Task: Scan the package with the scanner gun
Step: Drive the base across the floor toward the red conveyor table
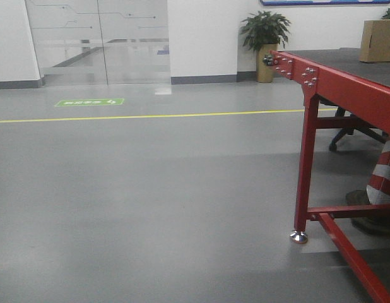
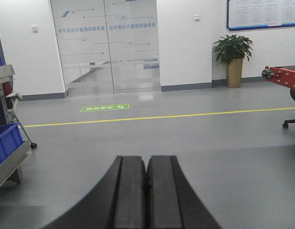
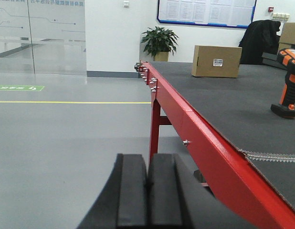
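A: Orange scanner (image 3: 288,82), cut off at the edge, stands ahead-right of the right gripper (image 3: 147,167); box (image 3: 216,61) farther beyond, both on the table (image 3: 233,109).
B: Jaws?
A: Pressed together on both; left gripper (image 2: 147,164) faces floor (image 2: 209,138).

This is looking like a parcel-handling test hall inside an office building. A smooth grey floor (image 1: 151,189) is carrying a painted yellow line (image 1: 151,116) and a green floor sticker (image 2: 104,108), as in a warehouse lane. A long red steel-framed table (image 3: 195,129) with a dark belt top is bearing a plain brown cardboard box (image 3: 216,61) with a white barcode label and an orange-and-black pistol-shaped scanner gun (image 3: 289,83). Blue plastic bins (image 2: 6,140) are sitting on a grey metal rack (image 2: 9,164). Frosted glass doors (image 2: 107,47), a blue-framed notice board (image 3: 207,12) and a green potted plant (image 2: 233,59) are lending the office touch.
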You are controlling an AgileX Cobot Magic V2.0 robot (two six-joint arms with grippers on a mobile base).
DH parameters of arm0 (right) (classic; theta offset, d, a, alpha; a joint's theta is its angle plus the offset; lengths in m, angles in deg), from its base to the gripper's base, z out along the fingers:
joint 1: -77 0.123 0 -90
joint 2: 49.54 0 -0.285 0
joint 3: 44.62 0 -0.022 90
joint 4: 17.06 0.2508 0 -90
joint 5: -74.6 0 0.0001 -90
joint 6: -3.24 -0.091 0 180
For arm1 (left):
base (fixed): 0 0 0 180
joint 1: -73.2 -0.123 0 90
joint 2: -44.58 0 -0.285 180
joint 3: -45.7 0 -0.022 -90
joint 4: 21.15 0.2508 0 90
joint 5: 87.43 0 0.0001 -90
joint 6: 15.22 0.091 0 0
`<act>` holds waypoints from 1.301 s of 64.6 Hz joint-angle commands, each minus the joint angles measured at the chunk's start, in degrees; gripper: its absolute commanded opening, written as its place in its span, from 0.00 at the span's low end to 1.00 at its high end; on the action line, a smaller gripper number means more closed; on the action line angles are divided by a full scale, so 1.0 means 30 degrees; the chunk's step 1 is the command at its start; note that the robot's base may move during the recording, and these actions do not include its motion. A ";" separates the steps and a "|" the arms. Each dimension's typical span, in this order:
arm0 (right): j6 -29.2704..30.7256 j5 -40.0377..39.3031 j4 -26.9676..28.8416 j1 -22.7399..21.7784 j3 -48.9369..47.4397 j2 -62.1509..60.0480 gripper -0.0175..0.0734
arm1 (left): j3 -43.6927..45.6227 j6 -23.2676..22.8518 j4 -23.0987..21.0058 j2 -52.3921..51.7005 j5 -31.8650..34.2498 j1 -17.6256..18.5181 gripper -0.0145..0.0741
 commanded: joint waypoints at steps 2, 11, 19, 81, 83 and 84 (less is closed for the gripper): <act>0.0003 -0.0372 -0.0078 -0.0021 -0.0006 -0.0073 0.02 | 0.0053 -0.0004 -0.0094 -0.0074 0.0379 -0.0002 0.04; 0.0003 -0.0372 -0.0078 -0.0021 -0.0006 -0.0073 0.02 | 0.0053 -0.0004 -0.0094 -0.0074 0.0379 -0.0002 0.04; 0.0003 -0.0372 -0.0078 -0.0021 -0.0006 -0.0073 0.02 | 0.0053 -0.0004 -0.0094 -0.0074 0.0379 -0.0002 0.04; 0.0003 -0.0372 -0.0078 -0.0021 -0.0006 -0.0073 0.02 | 0.0053 -0.0004 -0.0094 -0.0074 0.0379 -0.0002 0.04; 0.0003 -0.0372 -0.0078 -0.0021 -0.0006 -0.0073 0.02 | 0.0053 -0.0004 -0.0094 -0.0074 0.0379 -0.0002 0.04; 0.0003 -0.0372 -0.0078 -0.0021 -0.0006 -0.0073 0.02 | 0.0053 -0.0004 -0.0094 -0.0074 0.0379 -0.0002 0.04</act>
